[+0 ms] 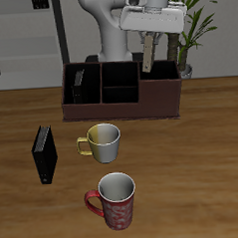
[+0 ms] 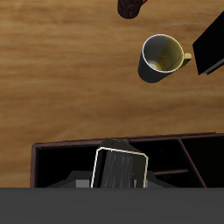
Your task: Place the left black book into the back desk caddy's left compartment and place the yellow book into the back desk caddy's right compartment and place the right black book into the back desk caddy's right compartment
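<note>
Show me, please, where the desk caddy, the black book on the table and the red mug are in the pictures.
desk caddy [image 1: 120, 109]: exterior view, on its front wall.
black book on the table [image 1: 44, 155]: exterior view, on its spine.
red mug [image 1: 118, 200]: exterior view, on its outer wall below the rim.

Wood-grain table [image 1: 194, 176], warm brown, planks running side to side, fills most of the exterior view; same grain seen in the wrist view [image 2: 61, 79]. Light is even and soft, with faint shadows on the wood. Behind the table at 12 o'clock, a pale grey wall [image 1: 25, 22]. At 10 o'clock, dark shelving [image 1: 47, 26] with a vertical post against the wall. At 1 o'clock, a potted plant [image 1: 190, 17], green leaves, thin stems, standing at the table's back edge. Floor not visible.
</note>
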Available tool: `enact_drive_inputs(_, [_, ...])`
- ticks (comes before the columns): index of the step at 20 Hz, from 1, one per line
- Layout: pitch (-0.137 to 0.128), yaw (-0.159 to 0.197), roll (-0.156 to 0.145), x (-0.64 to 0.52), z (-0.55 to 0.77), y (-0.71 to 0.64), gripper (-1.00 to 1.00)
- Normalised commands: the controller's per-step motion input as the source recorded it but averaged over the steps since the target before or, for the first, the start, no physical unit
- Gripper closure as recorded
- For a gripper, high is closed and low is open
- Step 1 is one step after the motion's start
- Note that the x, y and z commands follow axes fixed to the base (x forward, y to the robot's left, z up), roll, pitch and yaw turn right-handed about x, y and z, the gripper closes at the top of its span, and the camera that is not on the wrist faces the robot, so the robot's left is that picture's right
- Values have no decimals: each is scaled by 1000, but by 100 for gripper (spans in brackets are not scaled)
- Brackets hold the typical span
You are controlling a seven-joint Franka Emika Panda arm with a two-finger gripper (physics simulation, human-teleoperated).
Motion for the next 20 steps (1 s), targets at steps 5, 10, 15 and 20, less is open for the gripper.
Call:
enact_drive_inputs(5, [34,-1,15,4,-163,232,100])
enact_drive_inputs(10, [18,45,28,-53,-179,226,100])
enact_drive_inputs(15, [33,11,6,6,-184,49,100])
enact_drive_inputs(20, [11,7,-31,30,-102,-164,100])
